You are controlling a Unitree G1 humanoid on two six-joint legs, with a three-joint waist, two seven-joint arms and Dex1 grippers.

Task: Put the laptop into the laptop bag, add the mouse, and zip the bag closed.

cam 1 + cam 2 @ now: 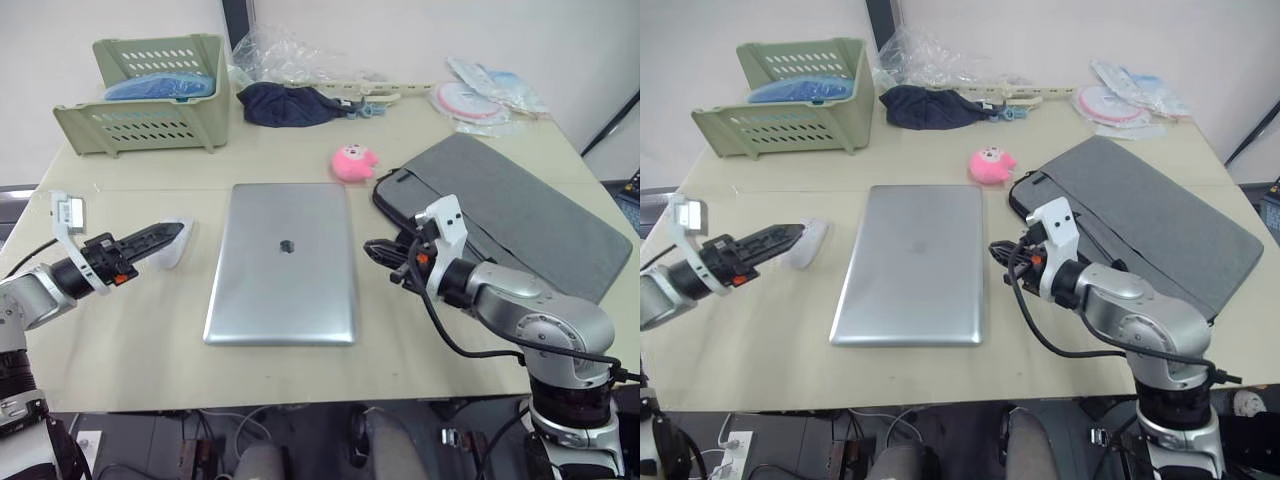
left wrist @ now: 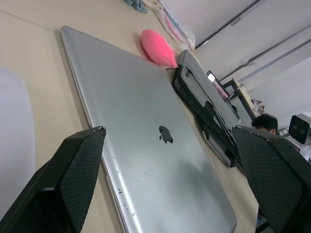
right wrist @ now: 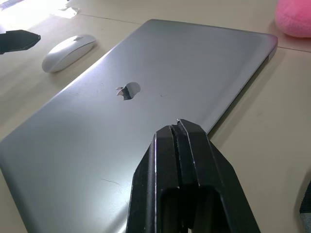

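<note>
While the laptop (image 1: 283, 262) lies closed and flat mid-table near the front edge, the mouse (image 1: 806, 241) sits just off its left side. Beside the mouse, the left gripper (image 1: 172, 234) has its fingers spread. By the laptop's right edge, the right gripper (image 1: 996, 250) has its fingers pressed together. Toward the table's right edge lies the grey bag (image 1: 520, 210).

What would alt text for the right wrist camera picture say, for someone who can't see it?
A closed silver laptop lies flat on a tan table, with the right claw, fingers pressed together, just above its near edge. A white mouse sits beside the laptop's far side, and part of a pink plush toy shows at one corner.
</note>
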